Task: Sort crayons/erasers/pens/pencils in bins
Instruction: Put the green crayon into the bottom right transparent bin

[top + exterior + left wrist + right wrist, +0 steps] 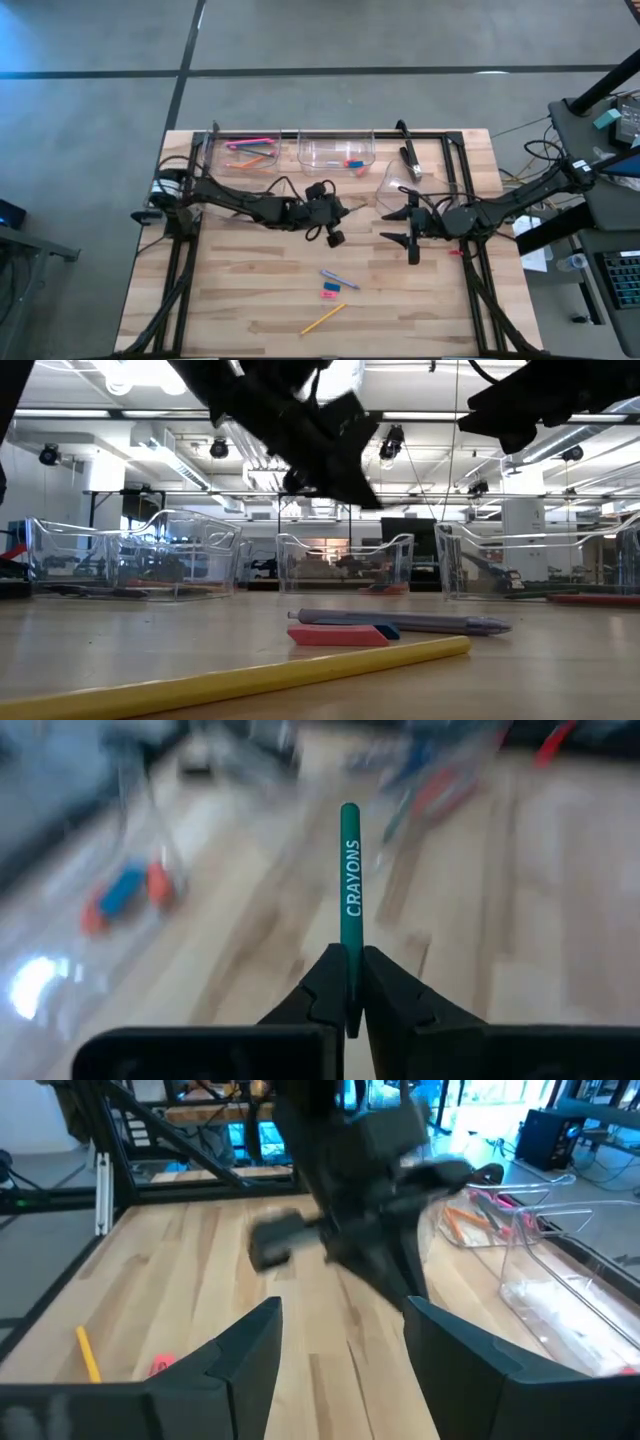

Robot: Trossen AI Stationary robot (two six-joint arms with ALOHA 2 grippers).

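Note:
My left gripper is shut on a teal stick marked CRAYONS and hangs above the table's middle. My right gripper waits open to its right, holding nothing. At the far edge stand clear bins: one with pink and orange pencils, one with small erasers, and one more to their right. A grey-purple pen, a pink eraser and a yellow pencil lie flat on the near part of the table. My left gripper pinches the teal crayon's near end between its two fingers. The stick runs along the fingers and juts straight out ahead of them. It is lifted clear of the table, slanting downward with the gripper.
A black frame rims the wooden table. The pen, eraser and pencil lie close together in the near middle. Bare wood lies to the near left and near right.

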